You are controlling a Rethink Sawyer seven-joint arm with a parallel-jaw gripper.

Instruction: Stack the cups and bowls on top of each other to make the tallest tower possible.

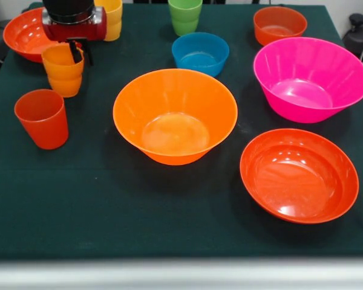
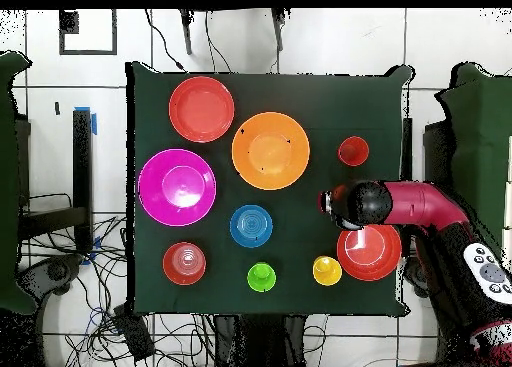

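Front view: gripper (image 1: 79, 51) hangs over the orange cup at the far left of the table (image 1: 97, 199), one black finger reaching inside the rim and the other down the outside wall; whether they actually pinch the wall cannot be told. Just behind sits a wide red-orange bowl (image 1: 24, 35), partly hidden by the wrist. Yellow cup stands beside the wrist. Red-orange cup (image 1: 42, 118) stands alone, nearer the camera. Further out: green cup (image 1: 185, 16), small blue bowl (image 1: 200, 53), small red-orange bowl (image 1: 279, 24). Large orange bowl (image 1: 175, 115) sits mid-table, magenta bowl (image 1: 310, 78) to its right, second wide red-orange bowl (image 1: 298, 175) nearest. All upright.
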